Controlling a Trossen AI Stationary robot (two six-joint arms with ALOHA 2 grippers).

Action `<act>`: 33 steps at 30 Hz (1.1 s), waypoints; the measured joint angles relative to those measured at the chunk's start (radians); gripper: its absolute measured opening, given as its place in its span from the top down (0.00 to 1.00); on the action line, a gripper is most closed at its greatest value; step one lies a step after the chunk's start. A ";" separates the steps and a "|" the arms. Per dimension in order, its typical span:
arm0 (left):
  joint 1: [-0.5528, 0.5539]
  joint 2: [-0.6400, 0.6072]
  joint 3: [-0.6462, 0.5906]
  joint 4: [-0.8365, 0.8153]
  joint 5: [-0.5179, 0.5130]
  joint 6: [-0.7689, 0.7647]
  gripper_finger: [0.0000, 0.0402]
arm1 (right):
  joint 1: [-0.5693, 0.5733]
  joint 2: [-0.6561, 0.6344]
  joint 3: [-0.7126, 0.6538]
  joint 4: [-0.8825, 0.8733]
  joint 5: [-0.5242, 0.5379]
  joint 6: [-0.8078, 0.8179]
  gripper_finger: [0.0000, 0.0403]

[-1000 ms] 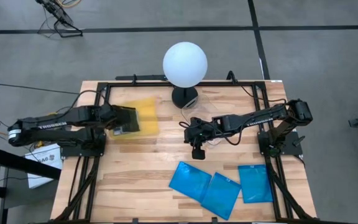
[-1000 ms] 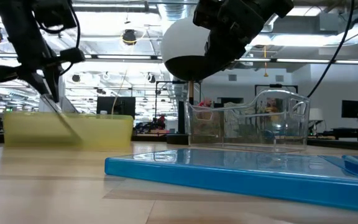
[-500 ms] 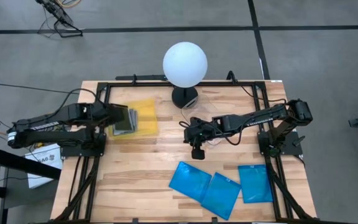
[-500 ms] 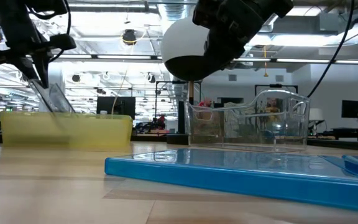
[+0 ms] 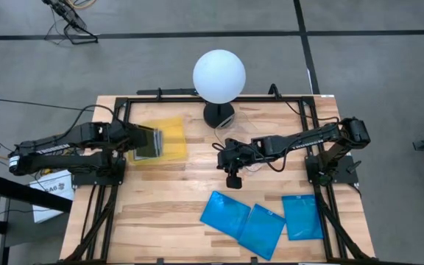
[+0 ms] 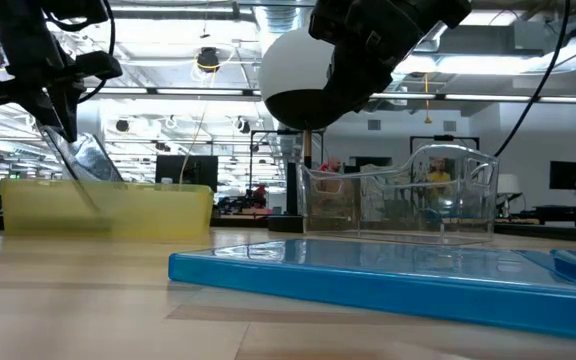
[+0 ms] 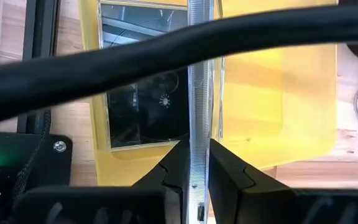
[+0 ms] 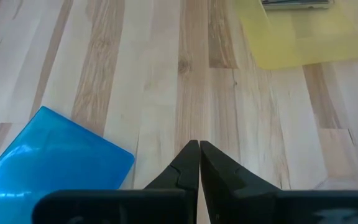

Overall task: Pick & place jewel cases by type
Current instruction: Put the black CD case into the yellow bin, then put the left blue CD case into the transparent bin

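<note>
Left gripper (image 7: 194,165) pinches a clear jewel case (image 7: 199,74) on edge above the yellow tray (image 5: 169,140), near the table's far-left corner. Risk: dropped tilted, it lodges against the case (image 7: 143,93) already inside. Right gripper (image 8: 199,152), mid-table, clenched empty. Blue cases (image 5: 260,217) wait along the near edge.

Three jewel cases (image 5: 260,218) lie side by side along the counter's (image 5: 160,199) near edge, right of centre. A tray (image 5: 169,138) sits at the far left, a case (image 7: 143,118) lying inside. The lamp (image 5: 218,77) stands at the far edge, centre, another tray (image 6: 403,195) just right of it.
</note>
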 joint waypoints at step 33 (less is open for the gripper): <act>0.000 0.000 0.005 -0.006 0.075 0.114 0.72 | 0.000 0.000 0.000 0.000 0.001 -0.042 0.98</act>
